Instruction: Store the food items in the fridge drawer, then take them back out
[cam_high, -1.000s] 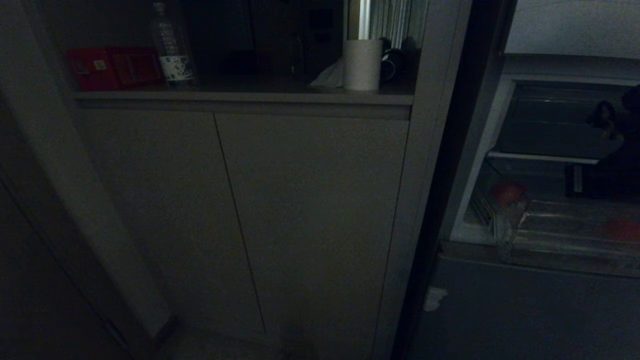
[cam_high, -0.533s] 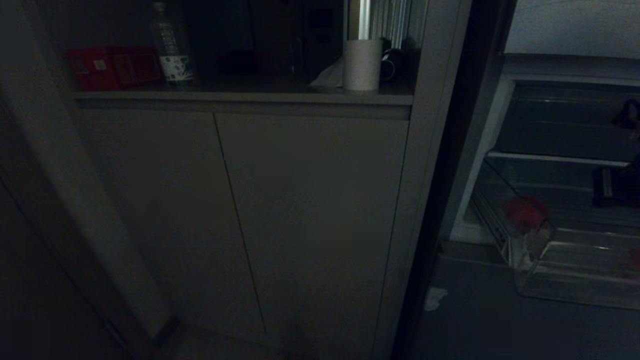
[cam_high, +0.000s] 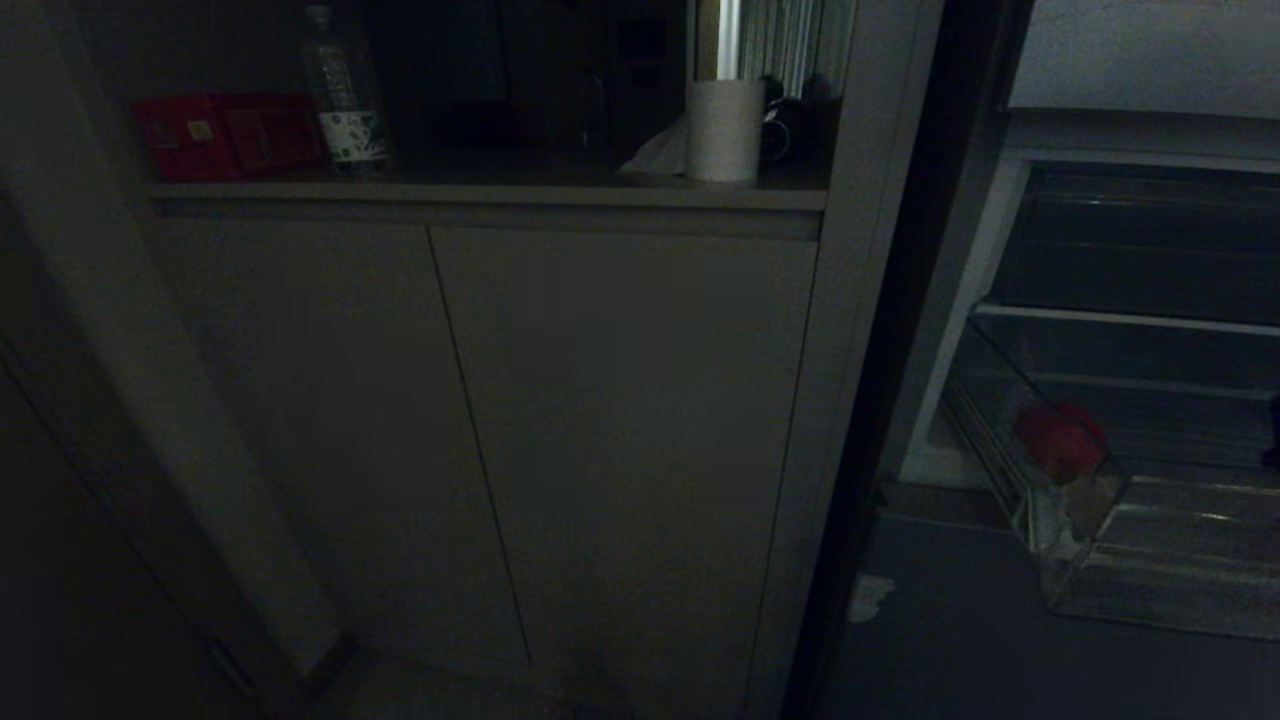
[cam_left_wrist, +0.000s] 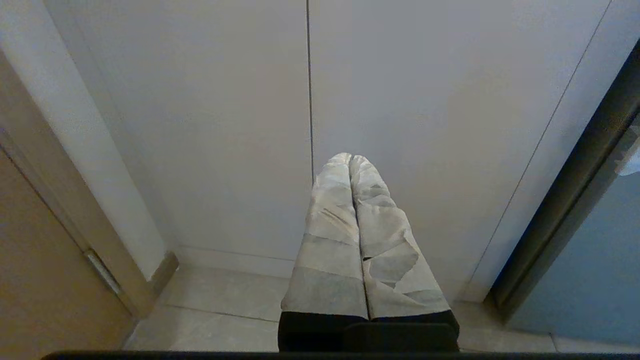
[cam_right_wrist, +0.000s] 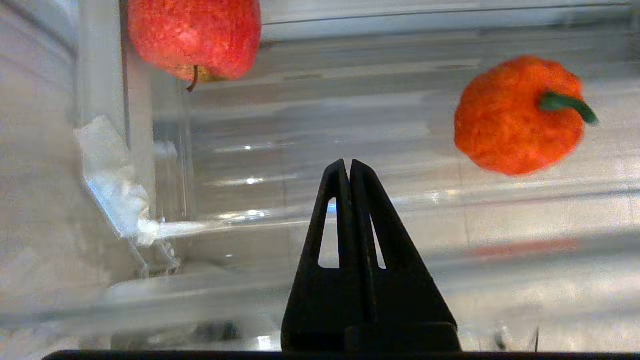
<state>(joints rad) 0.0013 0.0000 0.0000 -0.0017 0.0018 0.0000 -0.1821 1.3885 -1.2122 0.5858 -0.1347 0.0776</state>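
Note:
The clear fridge drawer (cam_high: 1160, 590) stands pulled out of the open fridge at the right of the head view. A red apple (cam_high: 1060, 440) lies in its near left corner. In the right wrist view the apple (cam_right_wrist: 195, 35) and an orange-red pepper (cam_right_wrist: 517, 115) with a green stem both rest on the drawer's (cam_right_wrist: 280, 125) ribbed floor. My right gripper (cam_right_wrist: 350, 164) hangs shut and empty over the drawer's front, apart from both foods. Only a dark sliver of that arm shows at the head view's right edge. My left gripper (cam_left_wrist: 350, 158), wrapped in pale tape, is shut and parked before the cabinet doors.
Grey cabinet doors (cam_high: 620, 440) fill the middle, under a counter with a red box (cam_high: 230, 135), a water bottle (cam_high: 345, 95), a paper roll (cam_high: 724, 130) and a mug (cam_high: 780, 125). A flat fridge shelf (cam_high: 1120, 318) sits above the drawer. A door frame (cam_high: 150, 400) stands at the left.
The drawer has slid out toward me, carrying the apple with it. My right arm has drawn back to the right, almost out of the head view.

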